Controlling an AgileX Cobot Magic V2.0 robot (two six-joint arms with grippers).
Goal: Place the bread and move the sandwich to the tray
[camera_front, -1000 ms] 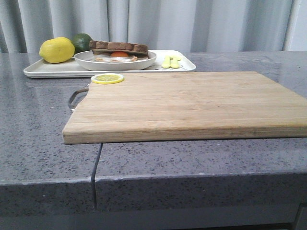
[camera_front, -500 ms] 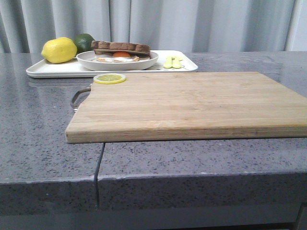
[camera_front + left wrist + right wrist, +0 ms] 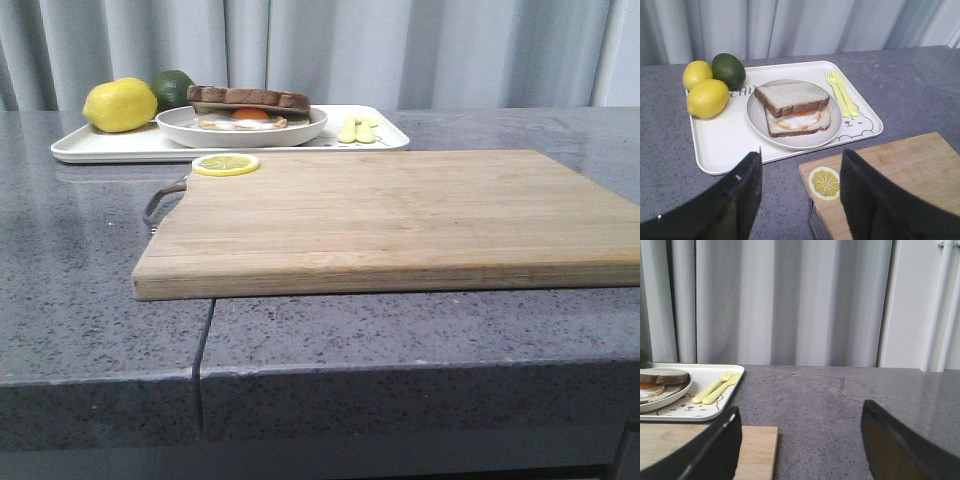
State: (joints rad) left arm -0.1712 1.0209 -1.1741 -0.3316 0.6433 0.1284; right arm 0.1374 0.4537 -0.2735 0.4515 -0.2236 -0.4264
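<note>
We've got the grey tabletop (image 3: 80, 260) and wooden cutting board (image 3: 400, 215), then the tray (image 3: 725, 145) just ahead of our left end effector (image 3: 800, 192), carrying the plated sandwich (image 3: 796, 111), brown-crusted bread (image 3: 791, 96) on top. Both end effectors, right (image 3: 800, 442) included, are partly open, gripping nothing.

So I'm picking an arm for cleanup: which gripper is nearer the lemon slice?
Left. The left gripper hangs open high up, well clear of the lemon slice at the board's corner. The right gripper is open off past the board's other side; the slice isn't in its view.
</note>
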